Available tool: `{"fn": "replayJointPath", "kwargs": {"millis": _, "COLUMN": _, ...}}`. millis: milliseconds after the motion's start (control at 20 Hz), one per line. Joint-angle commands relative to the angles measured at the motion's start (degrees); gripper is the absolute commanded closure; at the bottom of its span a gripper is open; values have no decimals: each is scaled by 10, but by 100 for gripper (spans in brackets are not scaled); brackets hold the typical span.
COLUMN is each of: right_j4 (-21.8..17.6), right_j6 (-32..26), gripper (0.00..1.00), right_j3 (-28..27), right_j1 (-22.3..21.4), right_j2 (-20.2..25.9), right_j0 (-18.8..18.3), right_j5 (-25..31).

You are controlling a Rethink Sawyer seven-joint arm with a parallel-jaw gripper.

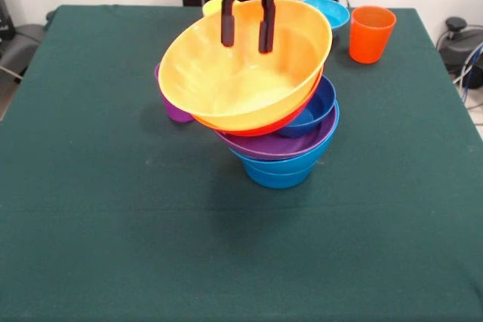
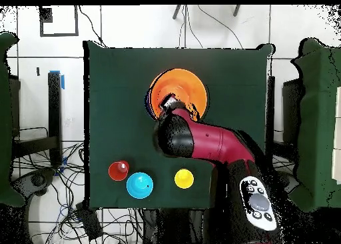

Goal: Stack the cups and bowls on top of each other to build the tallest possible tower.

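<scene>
- Tower [image 1: 275, 122] sits mid-bench on the green bench [image 1: 113, 246], leaning hard toward the front view's left.
- Stack order, bottom up: two mid-blue bowls [image 1: 278, 171], wide purple bowl [image 1: 279, 143], small dark blue bowl [image 1: 313, 109], wide orange bowl [image 1: 256, 127] (only its rim shows), large yellow bowl [image 1: 241, 65] on top.
- Yellow bowl is tilted, its open side facing the front camera, and it overhangs the base on the left.
- Gripper [image 1: 246, 32] hangs over the yellow bowl; both dark fingers [image 1: 227, 24] point down in front of its far inner wall. Jaws apart, nothing between them. Can't tell if the tips touch the bowl.
- Purple cup [image 1: 172, 107] stands just behind the tower, left side, mostly hidden by it.
- Orange cup [image 1: 371, 33] upright near the far right edge; small cyan bowl [image 1: 328, 11] just beside it.
- Yellow cup [image 1: 212, 7] partly hidden behind the gripper and yellow bowl; the overhead view shows it clearly near the robot's base.
</scene>
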Motion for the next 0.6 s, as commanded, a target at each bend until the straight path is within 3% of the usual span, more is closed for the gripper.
{"fn": "replayJointPath", "kwargs": {"millis": 50, "right_j4": -44, "right_j6": -3, "gripper": 0, "right_j3": -3, "right_j1": 37, "right_j2": 41, "right_j0": 4, "right_j5": -6}}
{"fn": "replayJointPath", "kwargs": {"millis": 600, "right_j4": -20, "right_j6": -32, "gripper": 0, "right_j3": 36, "right_j1": -64, "right_j2": 56, "right_j0": -16, "right_j5": 88}}
